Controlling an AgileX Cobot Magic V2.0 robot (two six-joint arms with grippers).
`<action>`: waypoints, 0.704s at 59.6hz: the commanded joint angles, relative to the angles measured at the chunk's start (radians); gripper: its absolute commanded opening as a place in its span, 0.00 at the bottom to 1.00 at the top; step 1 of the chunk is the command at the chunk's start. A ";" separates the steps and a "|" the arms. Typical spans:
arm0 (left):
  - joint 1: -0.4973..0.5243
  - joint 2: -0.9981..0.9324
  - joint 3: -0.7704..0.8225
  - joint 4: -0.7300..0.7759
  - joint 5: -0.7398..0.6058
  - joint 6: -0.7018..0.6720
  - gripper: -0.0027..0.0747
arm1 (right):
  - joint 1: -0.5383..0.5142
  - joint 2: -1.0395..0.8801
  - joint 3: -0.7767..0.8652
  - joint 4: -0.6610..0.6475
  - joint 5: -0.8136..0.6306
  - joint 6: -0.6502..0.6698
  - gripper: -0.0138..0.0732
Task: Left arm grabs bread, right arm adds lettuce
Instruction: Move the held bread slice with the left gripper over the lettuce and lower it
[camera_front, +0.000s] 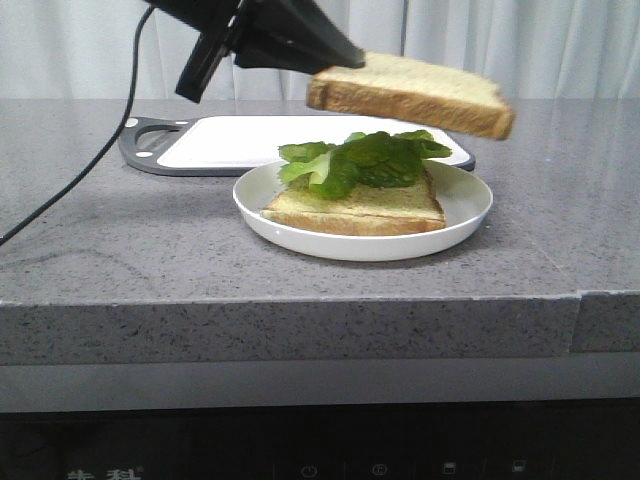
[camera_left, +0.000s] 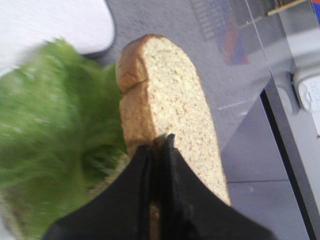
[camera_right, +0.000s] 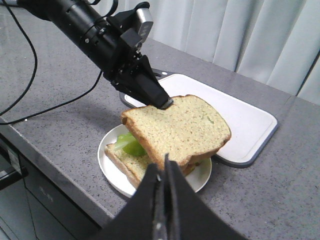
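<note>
My left gripper (camera_front: 345, 58) is shut on one edge of the thick bread slice (camera_front: 410, 92) and holds it in the air, nearly level, above the white plate (camera_front: 470, 215). On the plate lies a second slice (camera_front: 350, 215) with the green lettuce (camera_front: 365, 160) on top. In the left wrist view the fingers (camera_left: 159, 142) pinch the bread (camera_left: 170, 100) over the blurred lettuce (camera_left: 50, 125). The right wrist view shows the held bread (camera_right: 175, 125), left gripper (camera_right: 165, 102), lettuce (camera_right: 131, 145) and plate (camera_right: 112, 170). My right gripper (camera_right: 162, 162) is shut and empty, set back from the plate.
A white cutting board (camera_front: 230, 140) with a dark rim lies behind the plate; it also shows in the right wrist view (camera_right: 240, 120). A black cable (camera_front: 90, 165) trails over the left of the grey counter. The counter's front edge (camera_front: 300, 300) is close to the plate.
</note>
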 joint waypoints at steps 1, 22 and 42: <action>0.026 -0.050 -0.038 -0.079 0.030 0.001 0.01 | -0.004 0.005 -0.026 0.011 -0.068 -0.006 0.09; 0.044 -0.013 -0.038 -0.078 0.062 -0.001 0.01 | -0.004 0.005 -0.026 0.011 -0.084 -0.006 0.09; 0.044 0.019 -0.038 -0.036 0.091 -0.011 0.01 | -0.004 0.005 -0.026 0.010 -0.088 -0.006 0.09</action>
